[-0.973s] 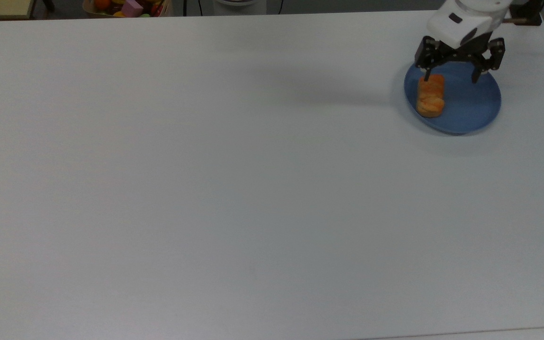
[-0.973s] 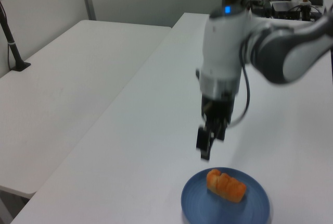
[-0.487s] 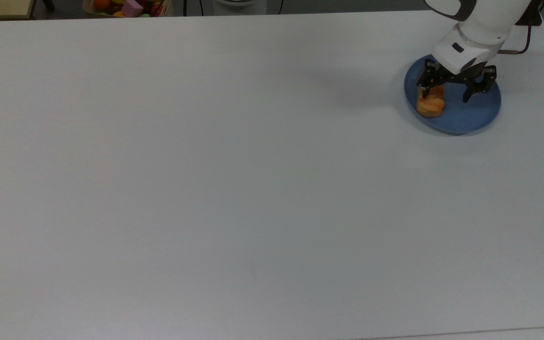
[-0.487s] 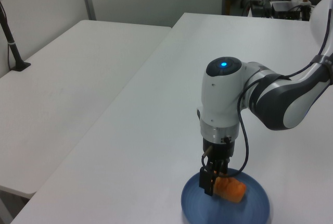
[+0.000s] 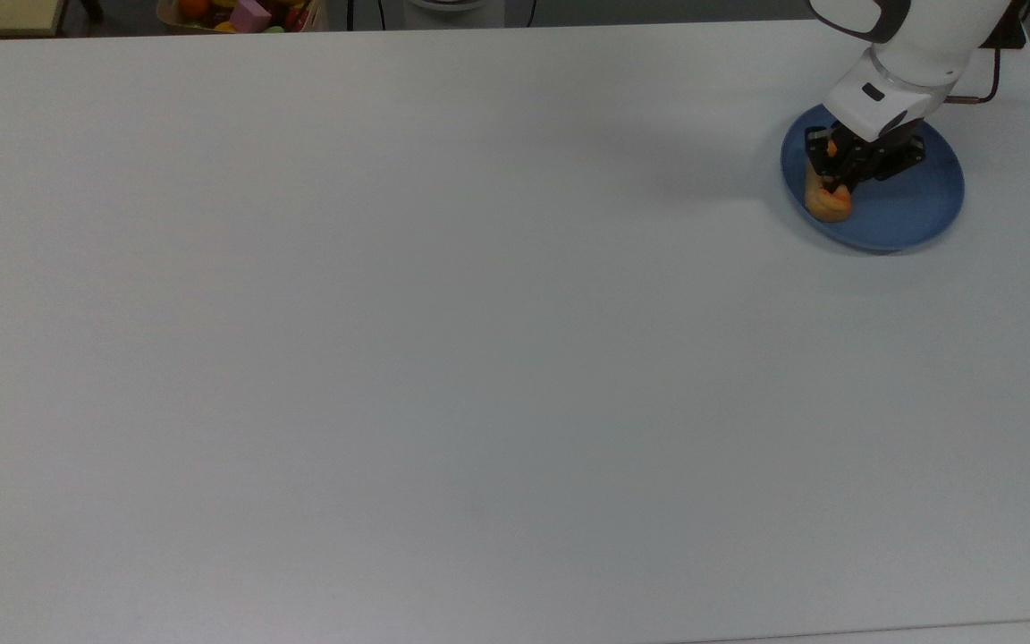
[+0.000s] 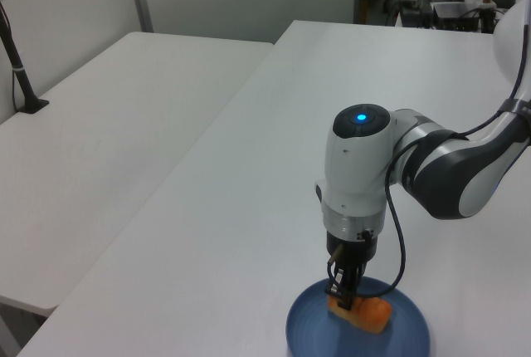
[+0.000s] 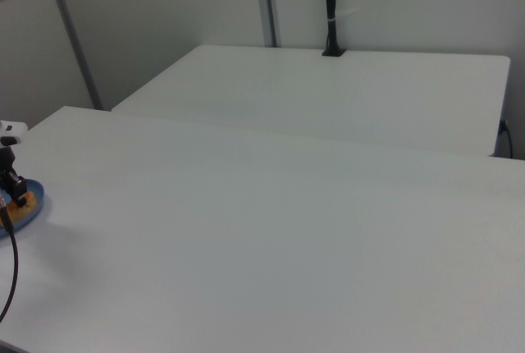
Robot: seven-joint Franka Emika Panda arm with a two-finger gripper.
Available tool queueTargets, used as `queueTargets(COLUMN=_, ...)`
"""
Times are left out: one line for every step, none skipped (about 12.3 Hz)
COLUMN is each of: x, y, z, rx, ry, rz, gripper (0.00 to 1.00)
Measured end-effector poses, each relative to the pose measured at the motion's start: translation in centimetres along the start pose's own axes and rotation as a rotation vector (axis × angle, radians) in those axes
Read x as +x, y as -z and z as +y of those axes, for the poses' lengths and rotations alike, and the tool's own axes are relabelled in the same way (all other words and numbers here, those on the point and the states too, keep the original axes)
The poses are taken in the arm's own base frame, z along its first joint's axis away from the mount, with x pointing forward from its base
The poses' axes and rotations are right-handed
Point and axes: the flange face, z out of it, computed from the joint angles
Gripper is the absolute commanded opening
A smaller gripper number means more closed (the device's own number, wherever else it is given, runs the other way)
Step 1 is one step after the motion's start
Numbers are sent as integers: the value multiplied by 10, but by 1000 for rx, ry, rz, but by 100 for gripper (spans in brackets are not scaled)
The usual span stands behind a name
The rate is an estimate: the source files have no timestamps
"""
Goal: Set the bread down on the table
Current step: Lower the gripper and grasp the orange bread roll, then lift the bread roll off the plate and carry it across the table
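Observation:
The bread (image 5: 829, 206) is a small golden-orange loaf lying on a round blue plate (image 5: 913, 210) at the far right of the white table (image 5: 479, 313) in the top view. My gripper (image 5: 834, 173) has come down onto the loaf's far end and is shut on it. In the left view the gripper (image 6: 343, 289) pinches the bread (image 6: 372, 314) just above the plate (image 6: 303, 330), with the table (image 6: 249, 191) stretching behind. In the right view the gripper (image 7: 12, 188), bread (image 7: 26, 199) and plate (image 7: 23, 217) sit at the table's (image 7: 246, 246) left edge.
A box of colourful toys (image 5: 242, 12) stands beyond the table's far edge at the top view's upper left. A second white table (image 6: 108, 108) stands beside this one. The arm's cable (image 5: 984, 85) hangs near the plate.
The fingers, spread wide over the plate before, have come together on the bread. The plate has slid slightly to the top view's right.

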Motion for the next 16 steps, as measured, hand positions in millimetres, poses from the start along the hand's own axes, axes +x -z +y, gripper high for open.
queueTargets(x=1, y=2, z=1, rx=2, ry=-2, rz=2, gripper=0)
queueTargets(x=5, y=8, z=2, rx=10, ry=-7, rz=9, gripper=0)
queueTargets(x=11, y=25, z=5, rx=32, ry=-17, rz=24, gripper=0)
queueTargets(x=19, y=50, z=12, rx=52, ry=-31, rz=37, gripper=0)
queueTargets(x=26, y=79, z=26, rx=52, ry=-40, rz=43, gripper=0)
queueTargets(x=35, y=108, z=44, rx=45, ry=-42, rz=52, gripper=0)
queueTargets(x=43, y=134, z=65, rx=40, ry=-29, rz=47, gripper=0)
queueTargets(x=53, y=159, z=91, rx=32, ry=3, rz=30, gripper=0)
queueTargets(x=59, y=174, z=111, rx=24, ry=27, rz=16, gripper=0)
queueTargets(x=70, y=196, z=148, rx=8, ry=55, rz=-13, gripper=0)
queueTargets(x=83, y=216, z=188, rx=3, ry=76, rz=-34, gripper=0)
queueTargets(x=98, y=232, z=233, rx=5, ry=88, rz=-46, gripper=0)
queueTargets(x=114, y=242, z=279, rx=5, ry=96, rz=-51, gripper=0)
queueTargets(x=131, y=243, z=337, rx=-4, ry=100, rz=-53, gripper=0)
queueTargets(x=141, y=238, z=375, rx=-17, ry=101, rz=-62, gripper=0)
queueTargets(x=154, y=229, z=422, rx=-28, ry=97, rz=-58, gripper=0)
